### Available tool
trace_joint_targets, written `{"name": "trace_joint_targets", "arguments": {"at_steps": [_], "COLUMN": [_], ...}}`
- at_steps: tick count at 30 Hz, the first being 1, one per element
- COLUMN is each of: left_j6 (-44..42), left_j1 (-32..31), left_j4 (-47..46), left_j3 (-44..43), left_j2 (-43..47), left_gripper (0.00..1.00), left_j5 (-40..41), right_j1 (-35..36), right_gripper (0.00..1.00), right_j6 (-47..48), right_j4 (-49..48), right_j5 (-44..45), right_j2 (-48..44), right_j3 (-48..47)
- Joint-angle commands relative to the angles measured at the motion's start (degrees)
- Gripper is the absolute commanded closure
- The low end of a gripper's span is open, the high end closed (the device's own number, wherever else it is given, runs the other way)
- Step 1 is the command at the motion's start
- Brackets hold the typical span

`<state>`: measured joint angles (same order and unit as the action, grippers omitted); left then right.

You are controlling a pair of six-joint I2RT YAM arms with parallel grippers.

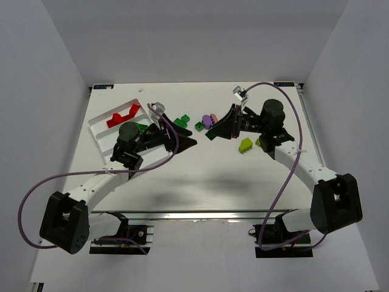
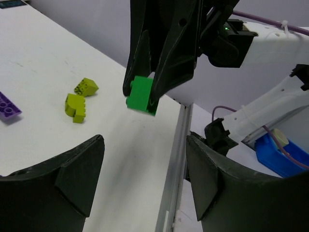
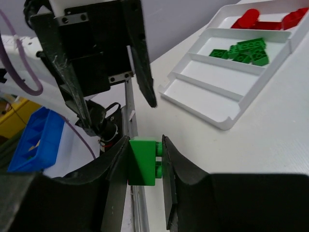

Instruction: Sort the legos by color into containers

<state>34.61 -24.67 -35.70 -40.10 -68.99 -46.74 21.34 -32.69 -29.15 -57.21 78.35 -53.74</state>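
The right gripper (image 3: 145, 145) is closed on a single green brick (image 3: 141, 169). The brick sits squarely between the two black fingers near their tips, with its studs against one finger. It is held in the air above the middle of the table (image 1: 200, 176), touching nothing else.

The left gripper (image 2: 145, 142) points straight at it from the opposite side. Its fingers are spread wide with nothing between them. The held brick hangs just in front of those parted fingers, lined up with the gap but outside it.

On the table behind the right gripper, toward the right edge, two yellow-green bricks (image 2: 76, 107) lie close together. A flat purple piece (image 2: 7, 105) lies a little farther off. The overhead view shows a few more loose bricks nearer the far edge – three green, one purple and one pinkish (image 1: 209, 120).

The white tray (image 3: 212, 118) lies near the far left corner, well apart from the held brick. Raised walls divide it into long parallel compartments. Red bricks (image 3: 263, 21) fill the outermost one, and a cluster of green bricks (image 3: 244, 50) lies in the compartment beside it.
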Motion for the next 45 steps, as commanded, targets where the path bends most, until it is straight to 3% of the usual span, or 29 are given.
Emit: {"name": "trace_joint_targets", "arguments": {"at_steps": [1,9,31,45], "left_j6": [3.1,3.6,0.6,4.1], "left_j1": [-1.0,-3.0,-4.1,-4.1], "left_j4": [-4.3,-6.0,-0.5,-5.3], "left_j3": [0.5,0.7,-0.9,-0.1], "left_j2": [-0.6,-0.1,-1.5,-1.4], "left_gripper": [0.22,0.23,0.28,0.34], "left_j5": [-3.7,-6.7,-6.6,-8.9], "right_j1": [3.6,10.7,11.6,11.6], "right_gripper": [1.0,1.0,1.0,1.0], "right_j6": [0.7,6.8,8.1,5.1], "right_j4": [-4.1,-1.4,-3.0,-6.0], "right_j5": [-0.5,2.5,3.1,2.2], "right_j2": [-0.7,-1.1,-5.6,-2.1], "right_j3": [-0.7,-3.1,-1.8,-0.8]}}
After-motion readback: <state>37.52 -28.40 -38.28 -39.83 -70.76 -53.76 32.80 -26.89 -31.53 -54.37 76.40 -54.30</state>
